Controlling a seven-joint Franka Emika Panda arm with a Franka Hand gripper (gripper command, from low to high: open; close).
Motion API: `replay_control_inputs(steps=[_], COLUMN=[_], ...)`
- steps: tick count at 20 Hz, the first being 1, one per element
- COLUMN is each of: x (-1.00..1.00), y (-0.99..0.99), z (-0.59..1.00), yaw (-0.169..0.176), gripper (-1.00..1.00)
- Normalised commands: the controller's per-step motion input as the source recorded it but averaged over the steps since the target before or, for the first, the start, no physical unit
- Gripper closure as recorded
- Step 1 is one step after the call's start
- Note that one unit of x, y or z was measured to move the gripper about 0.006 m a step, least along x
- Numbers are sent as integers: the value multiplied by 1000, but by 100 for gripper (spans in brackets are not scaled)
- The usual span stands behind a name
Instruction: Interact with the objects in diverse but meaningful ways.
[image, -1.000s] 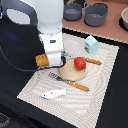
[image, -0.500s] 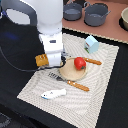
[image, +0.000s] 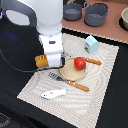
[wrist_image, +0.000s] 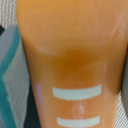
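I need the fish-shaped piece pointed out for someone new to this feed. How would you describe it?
Start at the pale striped mat on the dark table. On its near edge, below the wooden board that carries the red tomato, lies the fish-shaped piece. It is the only white item there, long and flat with blue markings, lying apart from the fork and knife.

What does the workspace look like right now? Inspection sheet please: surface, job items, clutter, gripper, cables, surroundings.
Surface: pale striped placemat on dark table.
Job's things: tomato on round wooden board; bread block held in the gripper; blue carton at mat's far edge; fish piece near front.
Clutter: fork, knife.
Gripper: gripper down at the bread block; jaws closed on it.
Cables: black cable across table.
Surroundings: two grey pots on counter behind.
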Motion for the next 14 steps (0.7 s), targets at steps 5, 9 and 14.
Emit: replay_control_inputs(steps=[5,9,14], x=[-161,-191,-175], y=[-121,-7,-1], z=[-354,-73,-22], yaw=[0,0,0], gripper=[100,100,100])
